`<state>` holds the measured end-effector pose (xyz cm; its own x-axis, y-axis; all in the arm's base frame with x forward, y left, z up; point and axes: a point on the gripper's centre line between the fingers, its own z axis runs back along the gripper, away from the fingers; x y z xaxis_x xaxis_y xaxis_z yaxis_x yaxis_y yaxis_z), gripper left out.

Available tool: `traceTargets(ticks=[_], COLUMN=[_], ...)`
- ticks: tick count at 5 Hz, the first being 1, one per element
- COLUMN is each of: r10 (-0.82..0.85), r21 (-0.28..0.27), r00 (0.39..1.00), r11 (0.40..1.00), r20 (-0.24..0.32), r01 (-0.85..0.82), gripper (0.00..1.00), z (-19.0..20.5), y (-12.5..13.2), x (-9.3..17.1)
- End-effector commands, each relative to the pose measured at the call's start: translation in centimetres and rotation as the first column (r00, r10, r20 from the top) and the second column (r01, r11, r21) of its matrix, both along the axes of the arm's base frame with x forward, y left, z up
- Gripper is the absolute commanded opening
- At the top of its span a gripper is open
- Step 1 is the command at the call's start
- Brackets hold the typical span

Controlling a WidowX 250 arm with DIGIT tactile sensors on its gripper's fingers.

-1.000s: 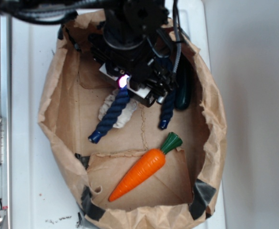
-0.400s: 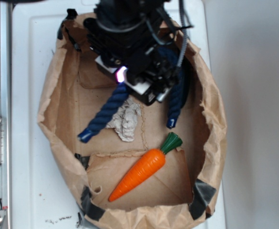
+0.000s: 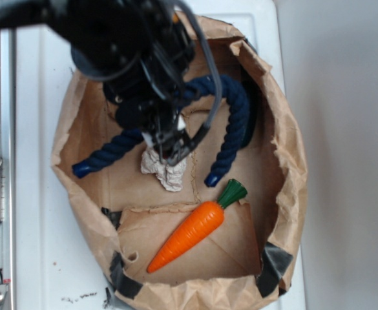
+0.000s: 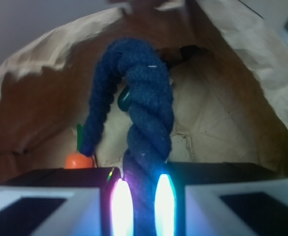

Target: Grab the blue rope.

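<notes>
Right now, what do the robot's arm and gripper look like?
The arm is black and bulky, with dark cables looping along it. In the wrist view the gripper shows black fingers with pale grey or white blocks in front, and two pads glowing pink and cyan.

Twisted fibrous blue rope [image 3: 231,123], crinkled paper bag [image 3: 285,161]

1 blue rope [image 3: 237,123], 1 carrot [image 3: 189,236], 1 paper bag [image 3: 291,168], 1 dark green object
</notes>
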<state>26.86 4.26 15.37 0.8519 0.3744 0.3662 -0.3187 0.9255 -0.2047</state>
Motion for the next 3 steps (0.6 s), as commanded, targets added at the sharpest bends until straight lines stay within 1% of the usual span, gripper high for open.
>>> traceTargets(ticks=[1,2,3], r10=[-0.009,-0.066,-0.065], r21=[0.237,0.228,0.272], r00=[1.000,0.996,0.997], r11=[0.971,0.971,0.961], r20=[-0.029,-0.059,0.031], r01=[0.015,0.078,0.055], gripper=[0.00,0.00,0.00], z=[5.0,5.4,5.0], y=[-1.4,-1.4,-1.6], x=[0.4,-0.3,-1.1])
